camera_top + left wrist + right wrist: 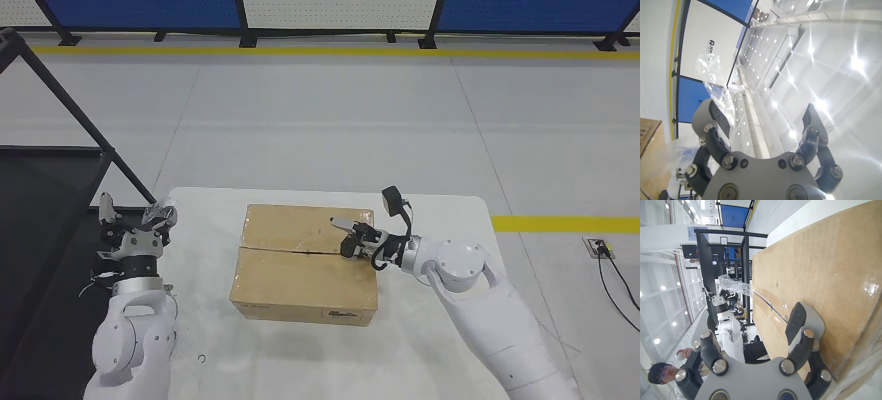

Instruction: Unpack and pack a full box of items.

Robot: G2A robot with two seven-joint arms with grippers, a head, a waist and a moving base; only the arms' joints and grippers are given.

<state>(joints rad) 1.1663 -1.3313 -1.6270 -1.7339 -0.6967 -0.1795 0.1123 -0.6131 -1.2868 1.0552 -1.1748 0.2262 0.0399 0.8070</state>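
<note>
**Closed box with both arms.** We see the cardboard box (pixel 305 262) lying shut on the table (pixel 460 215). Its taped seam (pixel 770 306) runs just beneath the right jaws. These jaws stand spread over the box top, with one pad (pixel 796 323) close against the cardboard beside the seam; we cannot tell whether it touches. The left jaws, beyond the box's opposite end, are also spread. A strip of clear tape (pixel 715 89) clings to one pad (pixel 719 117) and stretches from it to the box seam.
</note>
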